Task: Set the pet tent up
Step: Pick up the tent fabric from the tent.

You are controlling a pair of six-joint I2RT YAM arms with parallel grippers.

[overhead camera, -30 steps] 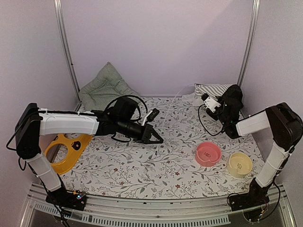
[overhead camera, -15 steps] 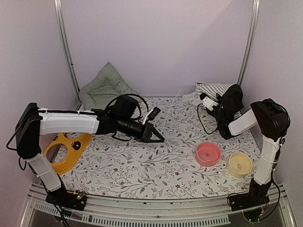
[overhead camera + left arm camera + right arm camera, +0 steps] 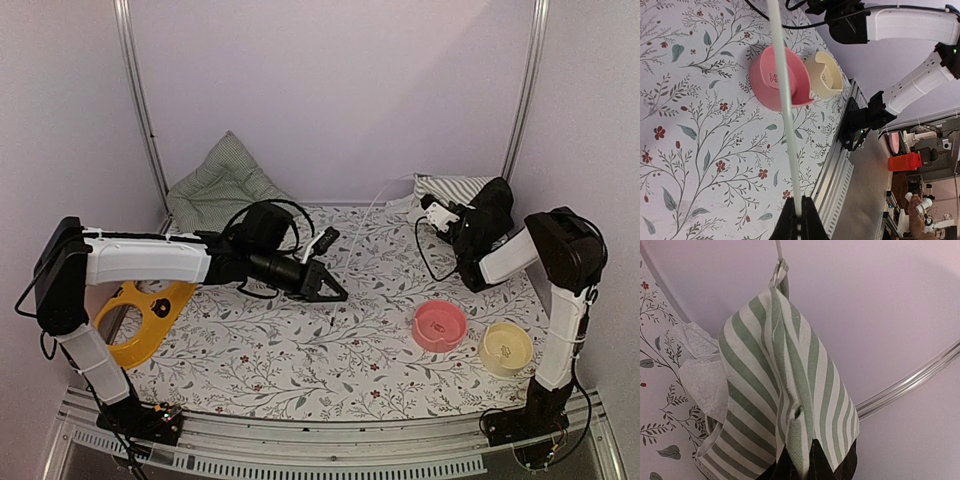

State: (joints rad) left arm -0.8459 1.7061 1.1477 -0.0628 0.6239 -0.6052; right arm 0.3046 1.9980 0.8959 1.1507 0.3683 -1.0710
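Top external view, nearest first: pink bowl (image 3: 440, 325) and yellow bowl (image 3: 505, 348) sit side by side on the floral table (image 3: 300, 360), right of centre. Mid-table, we note the left gripper (image 3: 335, 293) pressed together on a thin white pole (image 3: 785, 100). The left wrist view shows the pole running straight out from between the jaws. Farther back on the right, the right gripper (image 3: 802, 462) pinches a fold of the pet tent (image 3: 450, 187). The tent lies collapsed in the far right corner by the wall, its striped fabric bunched with mesh beside it. Green cushion (image 3: 220, 180) leans in the far left corner, well apart. We judge the step as starting to raise the tent: pole and fabric are gripped, nothing erected yet. The next move likely calls for drawing both out of the corner together, bending the pole gently so it neither slips nor springs free.
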